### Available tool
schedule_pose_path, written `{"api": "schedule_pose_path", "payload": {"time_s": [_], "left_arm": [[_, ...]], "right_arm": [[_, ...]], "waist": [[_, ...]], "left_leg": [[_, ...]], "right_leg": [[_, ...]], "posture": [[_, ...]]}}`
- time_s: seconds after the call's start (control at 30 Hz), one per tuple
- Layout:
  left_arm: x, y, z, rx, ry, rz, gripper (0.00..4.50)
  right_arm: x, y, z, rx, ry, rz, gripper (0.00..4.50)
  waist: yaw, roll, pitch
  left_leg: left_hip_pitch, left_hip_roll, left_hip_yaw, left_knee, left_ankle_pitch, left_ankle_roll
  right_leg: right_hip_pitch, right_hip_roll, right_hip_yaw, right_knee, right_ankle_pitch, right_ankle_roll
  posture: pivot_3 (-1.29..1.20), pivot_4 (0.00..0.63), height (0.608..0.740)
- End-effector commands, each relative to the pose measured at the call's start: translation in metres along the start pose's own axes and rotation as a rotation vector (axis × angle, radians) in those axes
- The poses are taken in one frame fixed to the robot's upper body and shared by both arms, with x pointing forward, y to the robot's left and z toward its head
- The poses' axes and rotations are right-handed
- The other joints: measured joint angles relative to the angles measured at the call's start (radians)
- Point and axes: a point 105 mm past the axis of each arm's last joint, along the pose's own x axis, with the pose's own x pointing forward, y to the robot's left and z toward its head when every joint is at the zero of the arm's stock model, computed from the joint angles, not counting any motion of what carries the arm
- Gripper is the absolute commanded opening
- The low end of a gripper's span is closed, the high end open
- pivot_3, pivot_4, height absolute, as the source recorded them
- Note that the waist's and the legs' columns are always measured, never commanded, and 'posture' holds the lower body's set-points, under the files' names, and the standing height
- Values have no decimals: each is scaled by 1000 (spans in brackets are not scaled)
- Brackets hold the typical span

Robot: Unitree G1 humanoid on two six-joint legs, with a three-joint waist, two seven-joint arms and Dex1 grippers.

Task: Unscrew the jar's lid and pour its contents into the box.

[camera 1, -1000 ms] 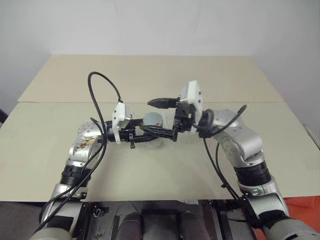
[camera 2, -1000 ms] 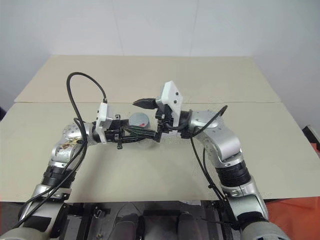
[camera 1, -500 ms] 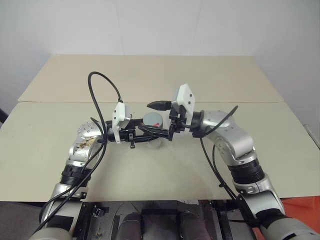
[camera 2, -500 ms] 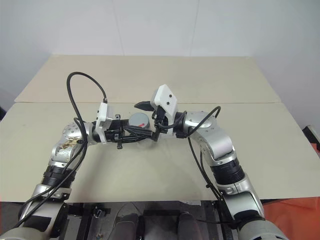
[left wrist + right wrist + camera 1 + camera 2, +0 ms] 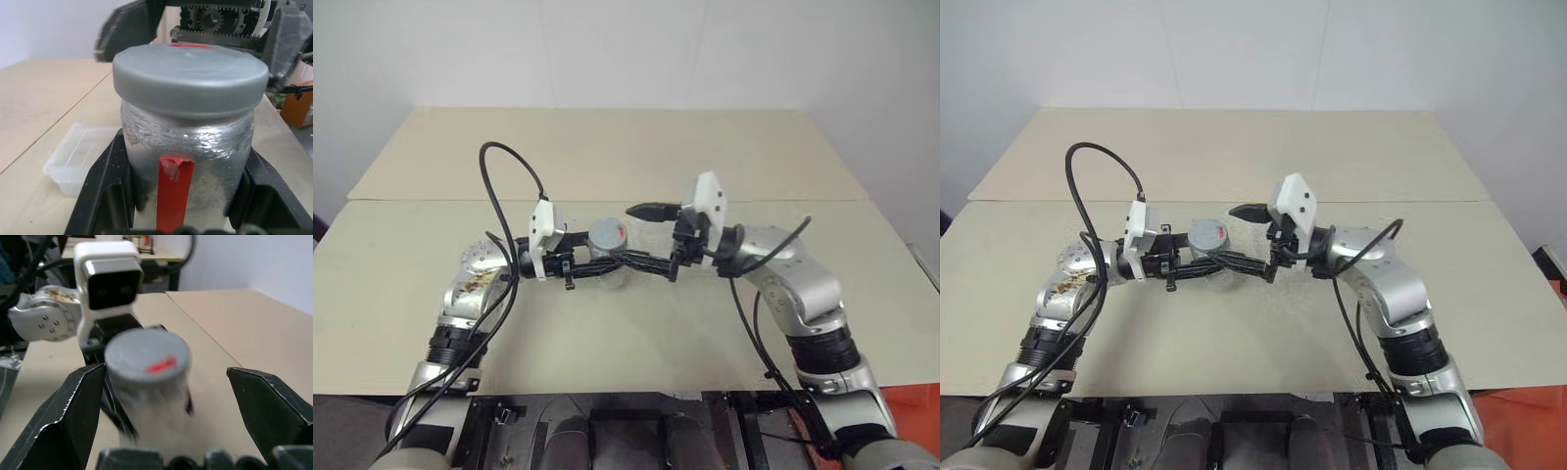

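My left gripper (image 5: 593, 258) is shut on the jar (image 5: 186, 147), a silvery body with a red strip, and holds it upright above the table. The grey lid (image 5: 190, 78) sits on the jar, a red mark on its top (image 5: 161, 365). Facing it from the other side, my right gripper (image 5: 634, 235) is open. One of its fingers (image 5: 73, 421) stands on each side of the lid, apart from it. The box (image 5: 66, 169), a clear shallow tray, lies on the table just beyond and below the jar. The contents are hidden inside the jar.
The beige table (image 5: 626, 333) is made of two boards with a seam across the far half (image 5: 431, 201). A white wall stands behind it. Black cables (image 5: 504, 171) loop above my left forearm.
My right gripper has drawn back to the right, away from the lid, and sunk slightly, staying open. The left gripper and the jar have shifted slightly to the left.
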Motion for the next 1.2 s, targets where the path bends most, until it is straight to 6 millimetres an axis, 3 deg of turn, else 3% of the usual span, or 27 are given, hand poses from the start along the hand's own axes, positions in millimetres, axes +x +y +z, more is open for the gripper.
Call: {"api": "schedule_pose_path", "payload": {"time_s": [0.03, 0.3, 0.43, 0.73, 1.0, 1.2], "left_arm": [[3, -8, 13, 51, -35, -48, 1946], [4, -7, 13, 50, -33, -44, 1946], [5, -3, 11, 50, -32, -31, 1946], [17, 2, 10, 56, -36, -45, 1946], [17, 0, 11, 55, -36, -57, 1946], [15, -2, 13, 60, -41, -59, 1946]], "right_arm": [[-18, -16, 13, -42, -32, -104, 4483], [-27, -13, 9, -43, -12, -99, 4483], [-26, -4, 19, -46, -50, -33, 4483], [1, 21, 29, -62, -88, 108, 4483], [32, 20, 30, -74, -82, 97, 4483], [39, 12, 24, -60, -68, 59, 4483]], "waist": [[2, 0, 0], [-2, 0, 0], [-1, 0, 0], [-1, 0, 0], [-1, 0, 0], [0, 0, 0]], "left_leg": [[0, 0, 0, 0, 0, 0], [0, 0, 0, 0, 0, 0], [0, 0, 0, 0, 0, 0], [0, 0, 0, 0, 0, 0], [0, 0, 0, 0, 0, 0], [0, 0, 0, 0, 0, 0]], "right_leg": [[0, 0, 0, 0, 0, 0], [0, 0, 0, -1, 0, 0], [0, 0, 0, -2, 0, 0], [0, 0, 0, -1, 0, 0], [0, 0, 0, 0, 0, 0], [0, 0, 0, 1, 0, 0]], "posture": [[0, 150, 740], [0, 150, 740], [0, 150, 740], [0, 150, 740], [0, 150, 740], [0, 150, 740]]}}
